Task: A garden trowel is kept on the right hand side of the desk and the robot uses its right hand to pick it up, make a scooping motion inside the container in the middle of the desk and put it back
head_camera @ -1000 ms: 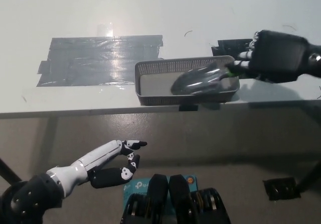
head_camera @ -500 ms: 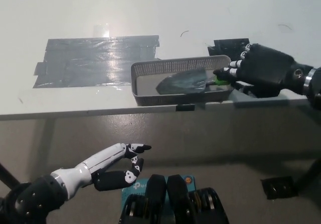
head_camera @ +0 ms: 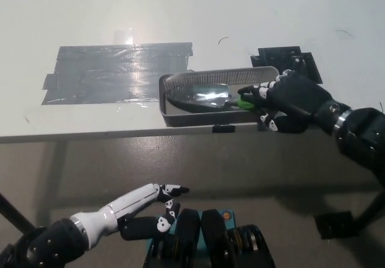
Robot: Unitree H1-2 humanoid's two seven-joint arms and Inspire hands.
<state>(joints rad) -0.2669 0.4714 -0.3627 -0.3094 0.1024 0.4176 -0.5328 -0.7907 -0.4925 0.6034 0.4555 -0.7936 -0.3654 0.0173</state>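
Garden trowel (head_camera: 204,97) has its blade inside the mesh container (head_camera: 219,74) on the tabletop (head_camera: 90,27). The black right hand (head_camera: 292,100) has its fingers closed around the trowel's handle. The white left hand (head_camera: 147,211) rests low with its fingers apart, holding nothing.

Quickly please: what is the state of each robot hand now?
Left robot hand: open, holding nothing, off the front edge of the desk.
Right robot hand: shut on the trowel, blade inside the container.

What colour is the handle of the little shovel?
The trowel handle is bright green; the head view shows it.
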